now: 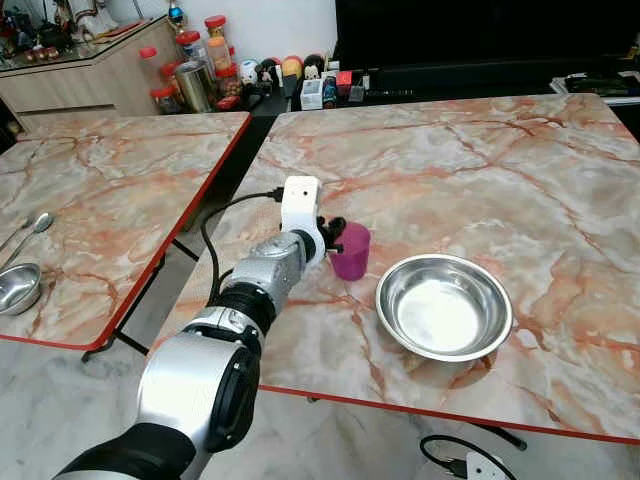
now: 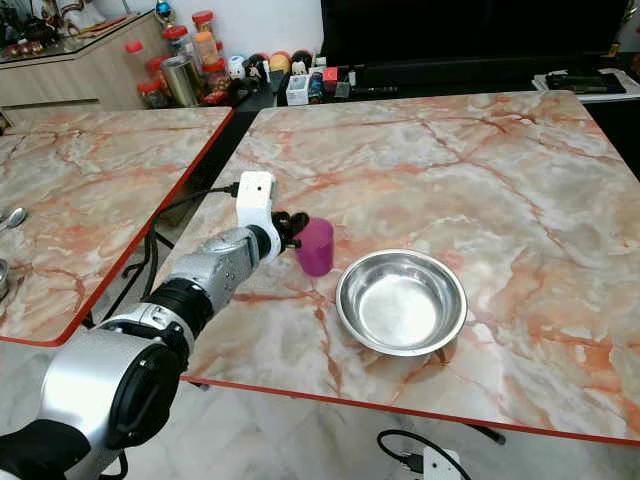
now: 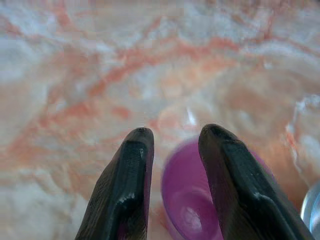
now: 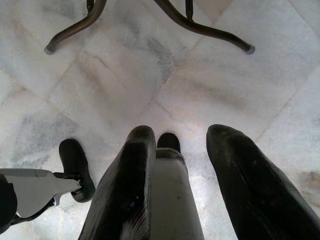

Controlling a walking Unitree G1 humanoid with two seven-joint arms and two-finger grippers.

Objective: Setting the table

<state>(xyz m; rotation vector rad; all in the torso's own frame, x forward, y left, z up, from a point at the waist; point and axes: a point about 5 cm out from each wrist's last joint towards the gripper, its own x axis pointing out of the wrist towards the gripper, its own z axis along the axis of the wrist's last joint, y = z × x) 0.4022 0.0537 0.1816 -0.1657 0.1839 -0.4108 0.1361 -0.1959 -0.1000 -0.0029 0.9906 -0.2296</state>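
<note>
A small purple cup point(image 1: 352, 252) stands upright on the marble table point(image 1: 480, 170) with the red edge, just left of an empty steel bowl point(image 1: 444, 306). My left gripper point(image 1: 335, 232) reaches over the table's left side to the cup's near rim. In the left wrist view the gripper point(image 3: 175, 132) is open. Its two black fingers straddle the cup point(image 3: 190, 210) wall, one outside and one over the inside. My right gripper point(image 4: 180, 132) hangs low over the floor, open and holding nothing.
A second marble table point(image 1: 110, 190) stands to the left across a narrow gap, carrying a spoon point(image 1: 38, 225) and a small steel bowl point(image 1: 15, 288). Jars and toys point(image 1: 200, 75) crowd the back. Table legs point(image 4: 200, 27) cross the tiled floor.
</note>
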